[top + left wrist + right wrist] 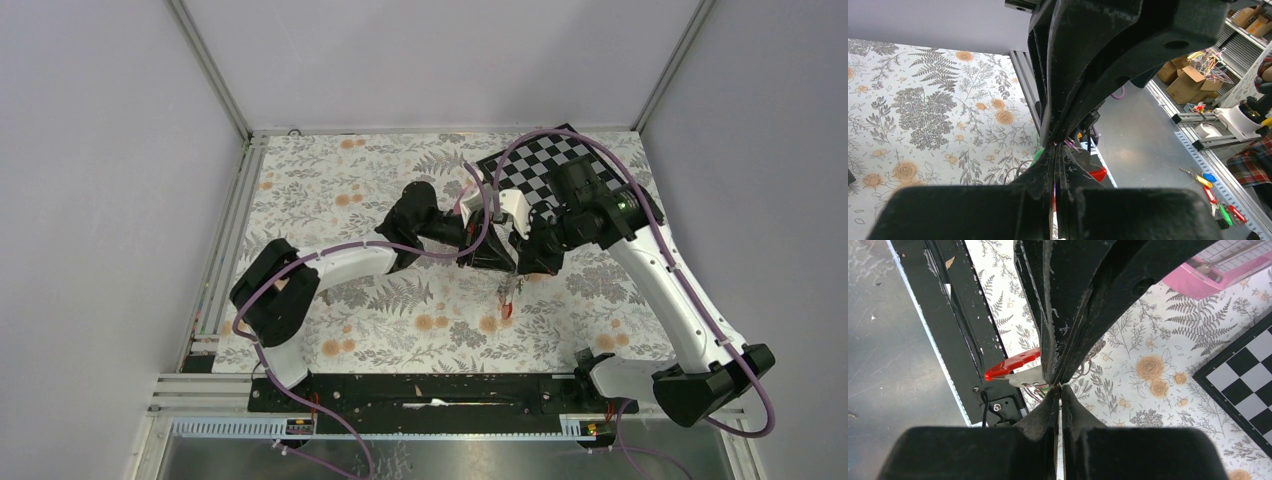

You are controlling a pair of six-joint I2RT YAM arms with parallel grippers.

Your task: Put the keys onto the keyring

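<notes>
Both are pinched tight: the left gripper and the right gripper meet tip to tip with jaws closed, though what each one nips is hidden. The keyring, red bar over grey side, pokes out just beside the right fingertips and dangles below both hands. I can't tell whether any key is threaded on it, so I'd call the job mid-way at best.
</notes>
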